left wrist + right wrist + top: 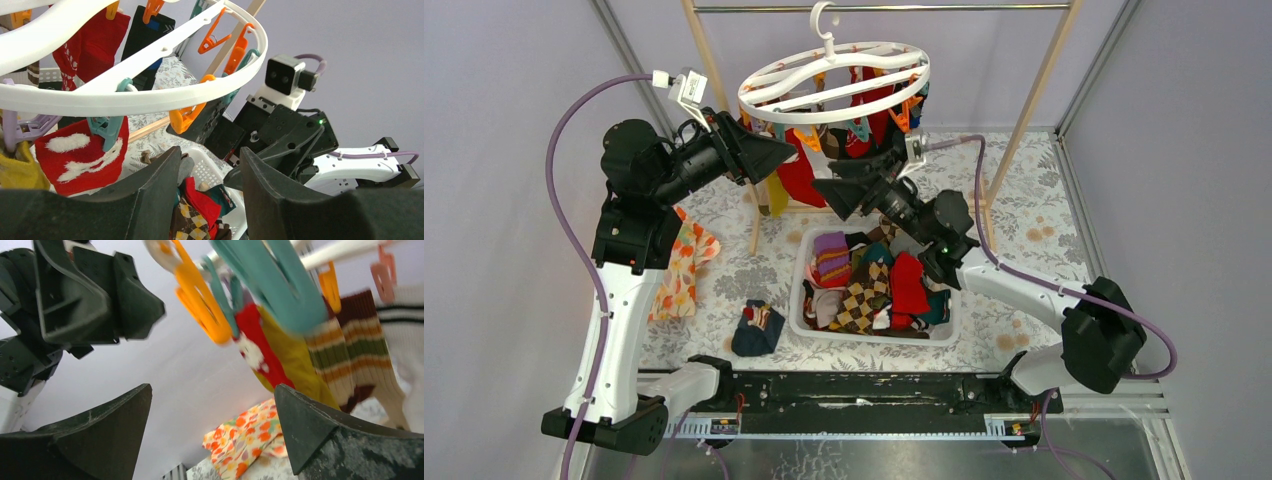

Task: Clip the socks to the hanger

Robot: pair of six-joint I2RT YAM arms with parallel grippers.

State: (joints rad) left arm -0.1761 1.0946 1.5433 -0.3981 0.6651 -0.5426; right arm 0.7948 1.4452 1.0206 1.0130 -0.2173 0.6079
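Observation:
The white oval hanger (834, 80) hangs by its hook from the rod, with several socks clipped under it: a red one (80, 160), a yellow one (17, 167), a black one (145, 35), and a brown striped one (345, 360). Empty orange (187, 115) and teal (280, 285) clips dangle from its ring (150, 95). My left gripper (782, 156) is open and empty just below the ring's left side (210, 152). My right gripper (826, 192) is open and empty beneath the ring (212, 387), facing the left gripper. More socks (869, 285) fill the basket.
A white basket (799, 290) stands mid-table below both grippers. A dark sock (757, 328) lies on the mat left of it. The orange-flowered cloth (682, 265) lies by the left arm. The wooden rack's posts (1034, 100) and metal rod (924, 8) frame the hanger.

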